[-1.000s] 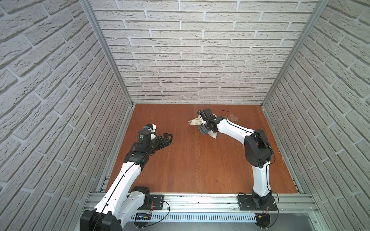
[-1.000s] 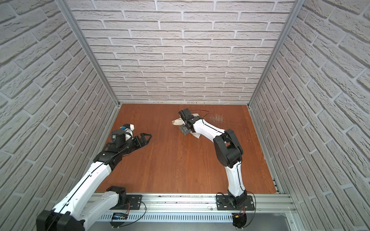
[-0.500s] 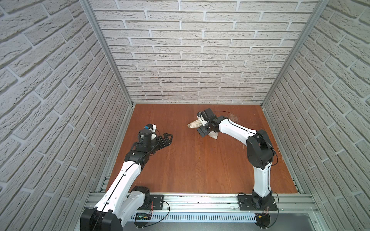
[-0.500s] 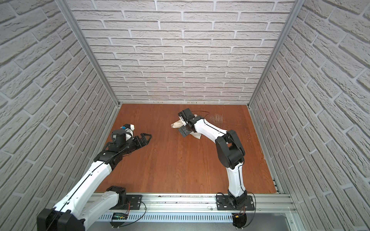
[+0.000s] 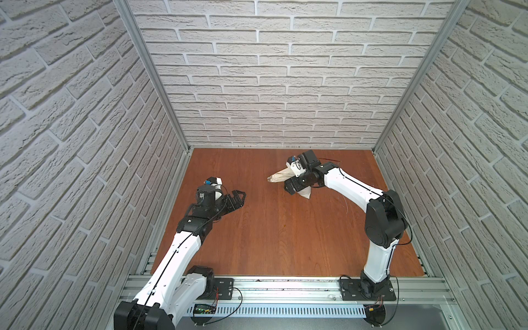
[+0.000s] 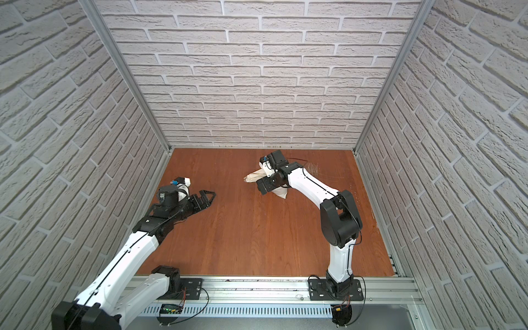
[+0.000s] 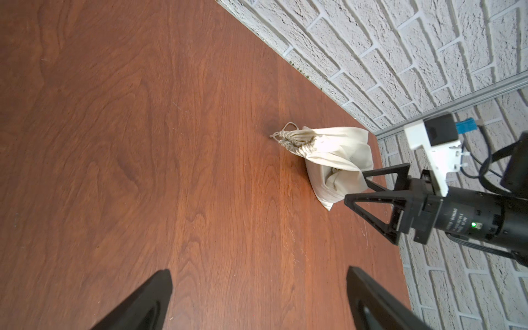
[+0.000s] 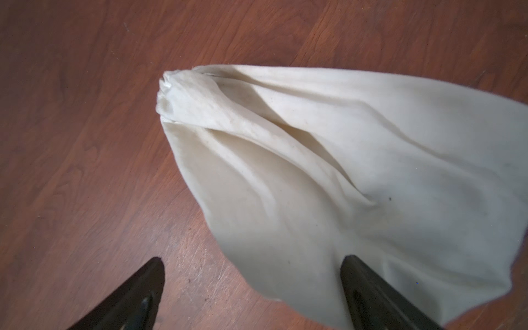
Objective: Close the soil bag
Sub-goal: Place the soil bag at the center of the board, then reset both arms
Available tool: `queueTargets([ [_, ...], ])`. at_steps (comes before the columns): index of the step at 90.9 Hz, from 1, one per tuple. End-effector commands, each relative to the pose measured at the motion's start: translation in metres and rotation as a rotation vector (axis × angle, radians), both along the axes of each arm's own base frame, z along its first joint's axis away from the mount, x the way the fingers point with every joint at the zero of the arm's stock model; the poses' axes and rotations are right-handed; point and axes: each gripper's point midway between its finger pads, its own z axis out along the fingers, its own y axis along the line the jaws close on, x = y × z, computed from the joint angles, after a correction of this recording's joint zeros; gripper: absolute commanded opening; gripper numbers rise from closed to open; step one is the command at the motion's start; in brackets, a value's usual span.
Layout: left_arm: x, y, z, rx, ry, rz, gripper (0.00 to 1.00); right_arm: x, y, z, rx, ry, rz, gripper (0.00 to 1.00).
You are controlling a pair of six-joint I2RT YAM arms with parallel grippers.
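Observation:
The soil bag (image 5: 281, 177) (image 6: 255, 177) is a cream cloth sack lying on its side at the back of the wooden table (image 5: 271, 234). Its gathered neck with the thin white cord (image 7: 288, 140) points toward the left arm. My right gripper (image 5: 293, 185) (image 6: 264, 186) (image 7: 355, 185) stands open at the bag's bottom end. In the right wrist view the bag (image 8: 328, 177) covers the centre and right of the frame, and the right gripper (image 8: 251, 258) has one finger over the cloth and the other over bare wood. My left gripper (image 5: 242, 198) (image 6: 211, 197) (image 7: 258, 270) is open and empty, well to the bag's left.
Brick-pattern walls (image 5: 271, 85) close the table on three sides, with metal corner posts (image 5: 154, 80). An aluminium rail (image 5: 285, 288) carrying both arm bases runs along the front edge. A thin dark cable (image 5: 331, 160) lies behind the right wrist.
My right gripper has opened a little wider and shifted slightly at the bag. The bag's neck has settled a bit lower. The left arm has not moved.

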Motion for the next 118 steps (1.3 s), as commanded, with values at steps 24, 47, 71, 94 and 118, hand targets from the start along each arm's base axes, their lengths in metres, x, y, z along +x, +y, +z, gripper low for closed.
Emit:
queueTargets([
  [24, 0.006, 0.011, 0.016, 0.022, -0.053, 0.043, 0.98, -0.007, -0.026, 0.099, 0.45, -0.056, -0.057, 0.99],
  [47, 0.011, 0.016, 0.027, 0.008, -0.07, 0.076, 0.98, -0.013, -0.087, 0.129, 0.519, -0.174, -0.176, 0.99],
  [71, 0.026, 0.033, 0.058, 0.061, -0.14, 0.167, 0.98, -0.006, -0.192, 0.123, 0.422, -0.383, -0.566, 0.98],
  [94, 0.044, 0.057, 0.081, 0.304, -0.264, 0.187, 0.98, -0.008, -0.257, 0.062, 0.2, -0.467, -0.746, 0.98],
  [118, 0.065, 0.11, 0.043, 0.343, -0.303, 0.293, 0.98, -0.006, -0.281, 0.003, 0.107, -0.561, -0.763, 0.98],
])
